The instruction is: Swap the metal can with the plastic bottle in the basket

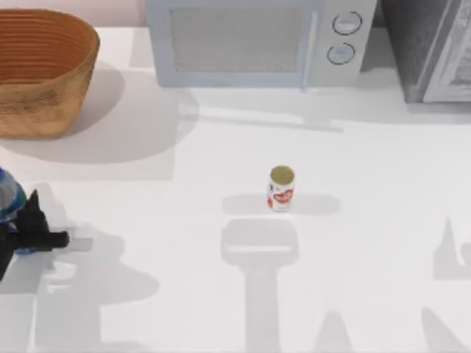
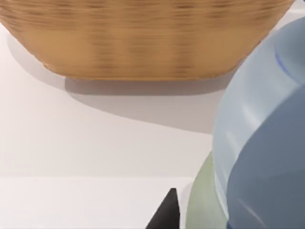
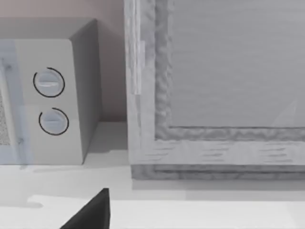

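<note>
One small metal can (image 1: 281, 188) is standing upright near the middle of the white table (image 1: 184, 220), showing a dull gold top and a white and red label, well apart from everything else. Far to its left, at the table's left edge, the plastic bottle (image 1: 9, 193) is sitting in the left gripper (image 1: 22, 224); its clear blue-tinted body and a pale green band of label are looming large in the left wrist view (image 2: 257, 157). The dark fingers (image 1: 33, 220) are clamping the bottle, and one black fingertip (image 2: 167, 212) is showing just beside the label. Beyond the bottle, at the far left corner, the tan-orange woven basket (image 1: 40, 73) is resting on the table, its ribbed side facing the left wrist camera (image 2: 143, 38). Along the far edge a white microwave (image 1: 257, 40) with two round dials is standing, with a grey cabinet (image 1: 430, 48) to its right. From the right arm, one dark fingertip (image 3: 90, 212) is showing, pointing toward the microwave (image 3: 52, 95) and cabinet (image 3: 214, 86); I cannot tell how that gripper's jaws are standing.
</note>
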